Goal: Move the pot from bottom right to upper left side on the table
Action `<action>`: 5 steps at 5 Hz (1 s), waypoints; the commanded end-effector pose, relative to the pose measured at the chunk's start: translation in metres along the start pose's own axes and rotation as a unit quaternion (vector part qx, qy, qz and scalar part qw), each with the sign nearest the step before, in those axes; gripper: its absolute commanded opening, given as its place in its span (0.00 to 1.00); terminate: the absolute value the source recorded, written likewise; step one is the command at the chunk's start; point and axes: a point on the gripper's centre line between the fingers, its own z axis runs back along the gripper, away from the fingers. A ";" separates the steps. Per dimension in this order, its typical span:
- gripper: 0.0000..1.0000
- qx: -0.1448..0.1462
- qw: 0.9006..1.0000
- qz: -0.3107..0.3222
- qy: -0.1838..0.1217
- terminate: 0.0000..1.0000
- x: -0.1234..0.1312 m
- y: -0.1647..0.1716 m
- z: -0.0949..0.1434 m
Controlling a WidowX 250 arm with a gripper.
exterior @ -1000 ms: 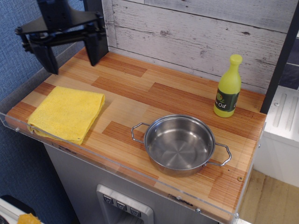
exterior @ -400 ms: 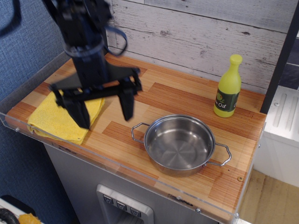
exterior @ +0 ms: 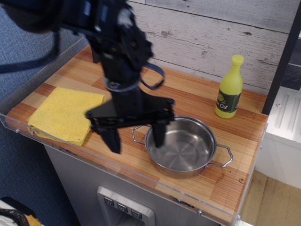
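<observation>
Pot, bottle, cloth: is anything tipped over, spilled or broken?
No. The pot sits flat and empty, the bottle stands upright, and the cloth lies folded. The open claw hovers at the pot's left handle.

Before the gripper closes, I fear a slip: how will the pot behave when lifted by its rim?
The pot looks rigid, polished steel, so probably slippery. Gripped at one side, it may tilt. It is empty, so likely fairly light.

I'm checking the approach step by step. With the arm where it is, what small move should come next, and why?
Probably lower the open gripper straight down. One finger sits over the pot's left rim, the other outside near the left loop handle, so descending should bracket that edge for a grasp. The pot lies at the table's bottom right.
</observation>
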 end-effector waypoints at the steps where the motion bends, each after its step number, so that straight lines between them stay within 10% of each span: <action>1: 1.00 0.015 1.000 -0.003 -0.021 0.00 0.004 -0.008 -0.018; 5: 1.00 0.020 0.999 -0.015 -0.021 0.00 -0.001 -0.007 -0.040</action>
